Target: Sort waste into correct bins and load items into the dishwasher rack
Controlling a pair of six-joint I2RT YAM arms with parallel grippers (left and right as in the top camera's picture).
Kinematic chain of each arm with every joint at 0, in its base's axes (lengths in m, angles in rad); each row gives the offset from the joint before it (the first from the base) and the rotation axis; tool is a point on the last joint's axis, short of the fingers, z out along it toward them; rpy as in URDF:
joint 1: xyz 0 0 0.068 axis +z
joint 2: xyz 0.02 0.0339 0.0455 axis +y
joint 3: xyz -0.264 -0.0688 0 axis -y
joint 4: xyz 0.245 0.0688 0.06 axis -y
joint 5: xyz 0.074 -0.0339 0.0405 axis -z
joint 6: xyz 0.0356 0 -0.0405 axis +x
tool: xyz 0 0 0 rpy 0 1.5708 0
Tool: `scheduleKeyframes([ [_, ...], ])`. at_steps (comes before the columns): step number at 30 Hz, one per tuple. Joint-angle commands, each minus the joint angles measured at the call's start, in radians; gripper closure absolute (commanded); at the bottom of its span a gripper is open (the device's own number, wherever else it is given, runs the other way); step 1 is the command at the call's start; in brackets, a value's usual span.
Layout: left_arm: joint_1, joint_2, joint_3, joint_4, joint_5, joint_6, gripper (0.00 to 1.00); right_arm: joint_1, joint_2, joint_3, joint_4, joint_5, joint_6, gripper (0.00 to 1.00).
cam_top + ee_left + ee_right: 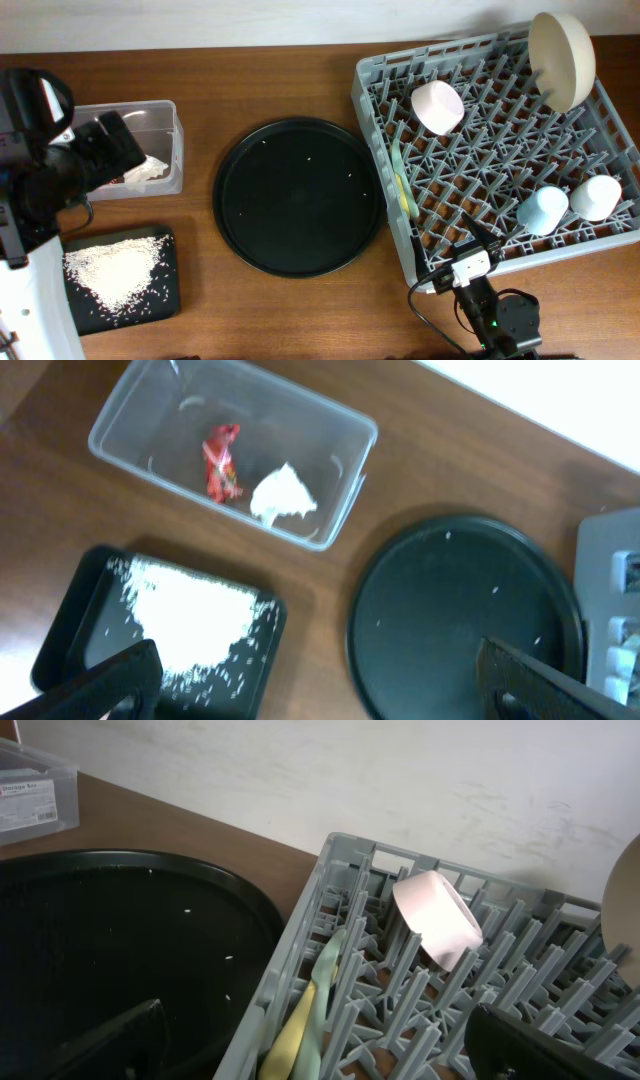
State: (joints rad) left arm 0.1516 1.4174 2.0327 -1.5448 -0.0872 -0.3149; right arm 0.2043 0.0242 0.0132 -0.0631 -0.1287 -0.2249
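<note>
The clear tub (340, 420) holds the red wrapper (222, 460) and the white napkin (283, 493). The flat black tray (70, 630) holds the rice heap (185, 610). My left gripper (318, 660) is open and empty, high above the table between this tray and the round tray. The grey rack (368, 105) holds the cream dish (562, 58), pink bowl (438, 105), light blue cup (543, 209), white cup (595, 197) and the yellow and pale blue utensils (403, 185). My right gripper (315, 1020) is open and empty at the rack's front left corner, near the utensils (310, 1000).
The big round black tray (300, 195) lies in the middle between the bins and the rack, with a few stray rice grains on it. A few grains are scattered at the flat tray's edge. The left arm's body covers much of the tub in the overhead view.
</note>
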Motion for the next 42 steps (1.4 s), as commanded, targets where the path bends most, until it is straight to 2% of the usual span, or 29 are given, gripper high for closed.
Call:
scheduleKeyframes([
  [1,-0.027,-0.046,-0.031,0.096,-0.038,-0.010,0.01,-0.008,-0.008,-0.008,-0.001,-0.002,-0.003,0.02],
  [4,-0.073,-0.121,-0.146,0.343,-0.040,0.008,0.01,-0.008,-0.008,-0.008,-0.001,-0.002,-0.003,0.02],
  [6,-0.111,-0.211,-0.312,0.539,-0.039,0.074,0.01,-0.008,-0.008,-0.008,-0.001,-0.002,-0.003,0.02],
  [9,-0.119,-0.320,-0.527,0.741,0.023,0.156,0.01,-0.008,-0.008,-0.008,-0.001,-0.002,-0.003,0.02],
  [13,-0.118,-0.494,-0.836,0.962,0.093,0.266,0.01,-0.008,-0.008,-0.008,-0.001,-0.002,-0.003,0.02],
  [23,-0.118,-0.982,-1.522,1.383,0.093,0.267,0.01,-0.008,-0.008,-0.008,-0.001,-0.002,-0.003,0.02],
  [29,-0.118,-1.250,-1.775,1.462,0.118,0.267,0.01,-0.008,-0.008,-0.008,-0.001,-0.002,-0.003,0.02],
  [35,-0.119,-1.416,-1.963,1.468,0.121,0.266,0.01,-0.008,-0.008,-0.008,-0.001,-0.002,-0.003,0.02],
  [37,-0.124,-1.413,-2.028,1.509,0.130,0.263,0.01,-0.008,-0.008,-0.008,-0.001,-0.002,-0.003,0.02],
  [38,-0.127,-1.413,-2.024,1.464,0.133,0.263,0.01,-0.008,-0.008,-0.008,-0.001,-0.002,-0.003,0.02],
  [42,-0.134,-1.412,-2.024,1.468,0.133,0.263,0.01,-0.008,-0.007,-0.008,-0.001,-0.002,-0.003,0.02],
])
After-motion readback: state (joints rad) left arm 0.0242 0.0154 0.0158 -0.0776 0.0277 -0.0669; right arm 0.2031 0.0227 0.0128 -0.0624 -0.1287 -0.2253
